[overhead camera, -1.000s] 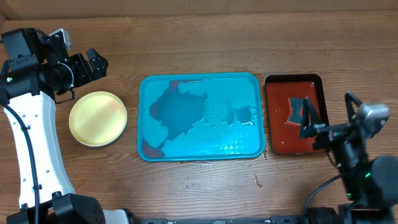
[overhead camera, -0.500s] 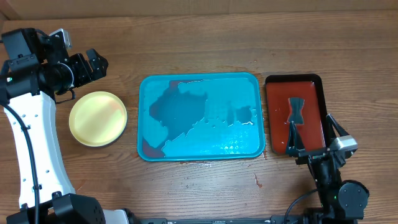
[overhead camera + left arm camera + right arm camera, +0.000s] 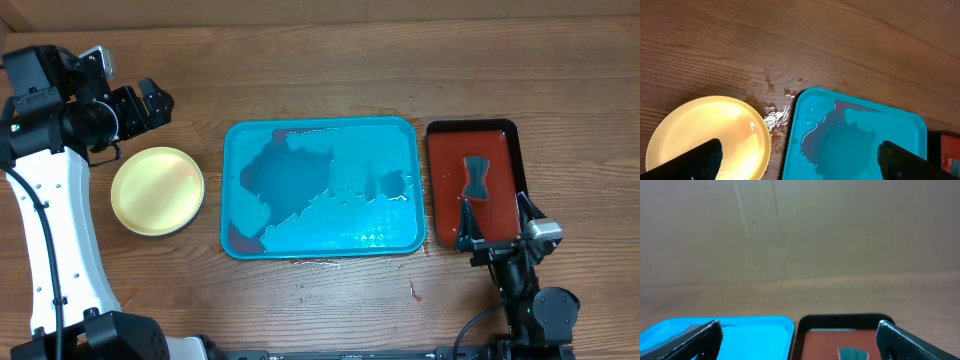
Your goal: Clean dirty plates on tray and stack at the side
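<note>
The teal tray (image 3: 240, 150) lies mid-table, wet, with no plate on it; it also shows in the left wrist view (image 3: 805, 107) and the right wrist view (image 3: 765, 327). A pale yellow plate stack (image 3: 157, 190) rests on the table left of the tray, seen also in the left wrist view (image 3: 700, 135). My left gripper (image 3: 150, 103) is open and empty, behind the plates at the far left. My right gripper (image 3: 495, 222) is open and empty at the front edge of the red tray (image 3: 445, 150).
A dark red black-rimmed tray (image 3: 840, 330) stands right of the teal tray and holds a dark teal sponge (image 3: 477, 178). Water and red specks lie on the wood between plate and tray (image 3: 774, 107). A cardboard wall (image 3: 800, 230) rises at the back.
My right arm has pulled back from over the red tray toward the front edge, leaving the sponge lying on that tray. The left arm has not moved.
</note>
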